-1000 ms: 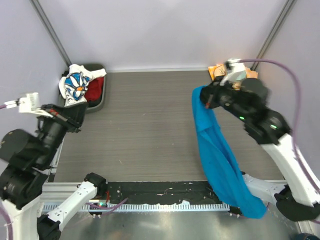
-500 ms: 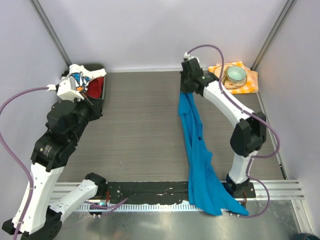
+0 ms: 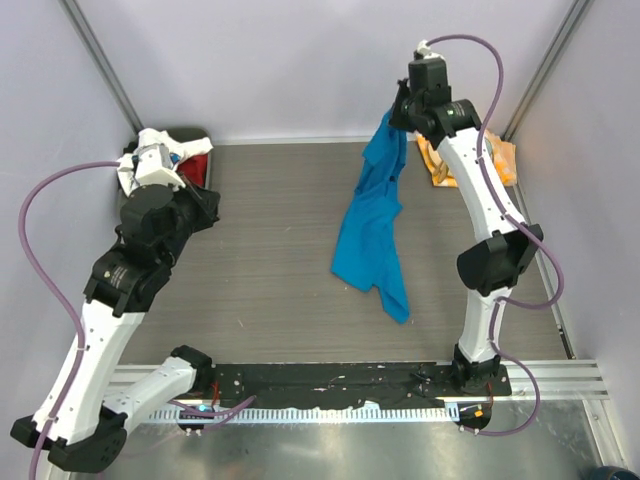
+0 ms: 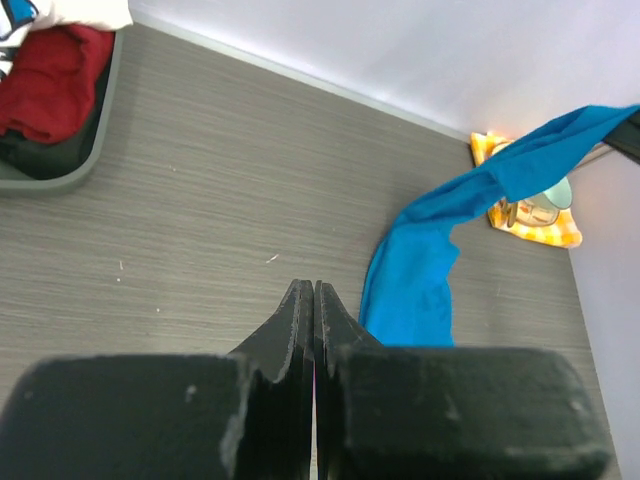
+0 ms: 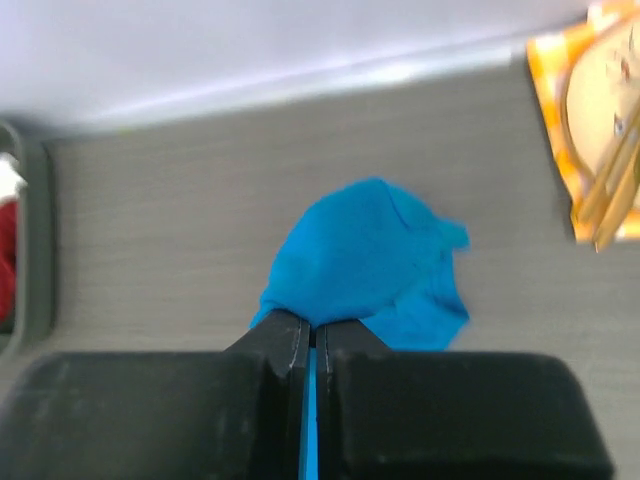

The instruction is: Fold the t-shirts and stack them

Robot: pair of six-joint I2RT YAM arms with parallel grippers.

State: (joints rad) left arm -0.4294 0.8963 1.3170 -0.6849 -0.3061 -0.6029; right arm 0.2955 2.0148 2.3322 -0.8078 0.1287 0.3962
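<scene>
Blue t-shirt [image 3: 372, 235] is hanging from our right claw [image 3: 398, 112], which is pinching a bunched edge of it high up near the back wall. The lower part is trailing down and resting crumpled on the worktop [image 3: 270, 260], right of the middle. In the right wrist view the cloth is bulging out just past the closed fingertips.

We are judging it light, limp and quick to twist. It is sagging into a loose rope under its own weight, so a single pinch is not going to spread it. To lay it flat we are thinking a second hold is needed at a shoulder or hem corner away from the first, so the cloth can be stretched between two points. We cannot tell which edge we are gripping now.

Our left claw [image 4: 305, 300] is hovering over the left side of the worktop, jaws pressed together on nothing, well apart from the blue cloth. Beyond it, the red t-shirt [image 4: 50, 75] and the white daisy-print t-shirt [image 4: 60, 12] are lying heaped in a dark tray [image 4: 95, 140] at the far left corner, not yet folded. At the far right corner an orange checked napkin [image 3: 500, 160] with a cup [image 4: 552, 192] on it is sitting near the hanging shirt, and we are judging that a swinging hem could catch it.
</scene>
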